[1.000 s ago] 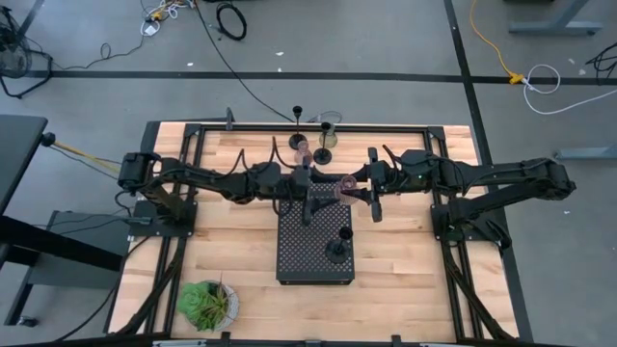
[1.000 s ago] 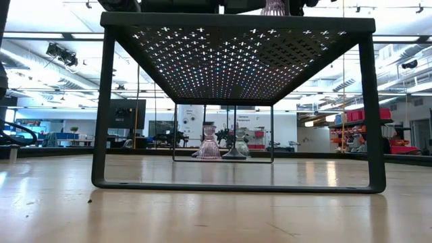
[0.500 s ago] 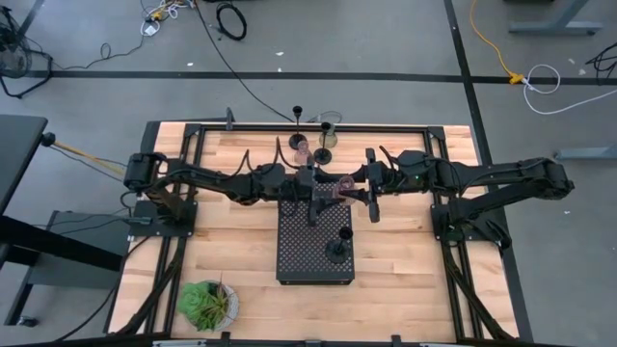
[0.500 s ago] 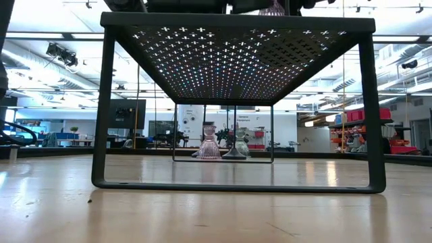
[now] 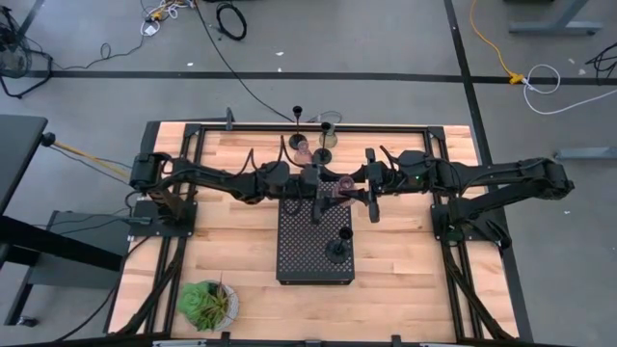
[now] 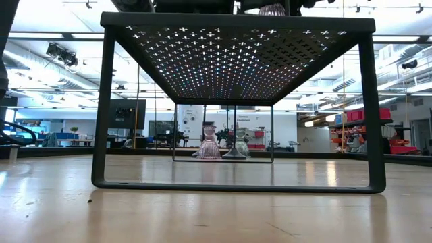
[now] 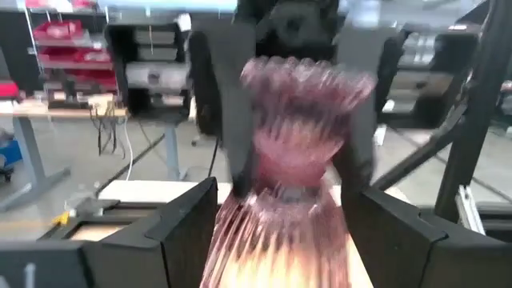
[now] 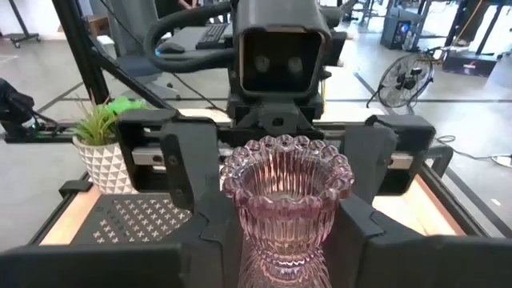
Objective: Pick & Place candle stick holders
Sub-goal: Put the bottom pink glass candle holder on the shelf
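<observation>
Where both arms meet above the tray, a pink glass holder is grasped by the right pincer; the left pincer is spread around it; no writing is legible.

The far end of the tray is crowded by both claws. Its near end is blocked only by a black holder. Open counter is left on either side.
</observation>
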You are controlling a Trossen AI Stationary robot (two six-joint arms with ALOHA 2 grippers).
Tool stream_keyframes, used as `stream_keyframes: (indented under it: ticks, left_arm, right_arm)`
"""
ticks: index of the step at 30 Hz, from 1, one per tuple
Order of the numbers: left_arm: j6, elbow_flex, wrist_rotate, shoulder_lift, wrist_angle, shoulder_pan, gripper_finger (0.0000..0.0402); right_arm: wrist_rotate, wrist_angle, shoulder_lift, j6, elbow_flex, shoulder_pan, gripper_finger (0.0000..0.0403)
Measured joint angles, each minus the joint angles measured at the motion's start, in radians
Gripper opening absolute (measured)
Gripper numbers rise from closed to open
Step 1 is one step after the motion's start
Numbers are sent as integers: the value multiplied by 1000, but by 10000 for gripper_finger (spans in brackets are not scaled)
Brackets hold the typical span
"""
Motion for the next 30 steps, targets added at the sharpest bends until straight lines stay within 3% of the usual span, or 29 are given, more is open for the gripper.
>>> stream_keyframes:
  ticks: [14, 22, 30]
  left_arm:
    - [-7, 7, 3, 37, 34, 6, 267]
    - [0, 6, 45, 37, 38, 7, 212]
    - [-3, 6, 64, 37, 27, 7, 208]
  right_arm:
    - [6, -3, 1, -2, -1, 0, 121]
    - [5, -13, 0, 10, -1, 0, 121]
    - [11, -14, 0, 12, -1, 0, 122]
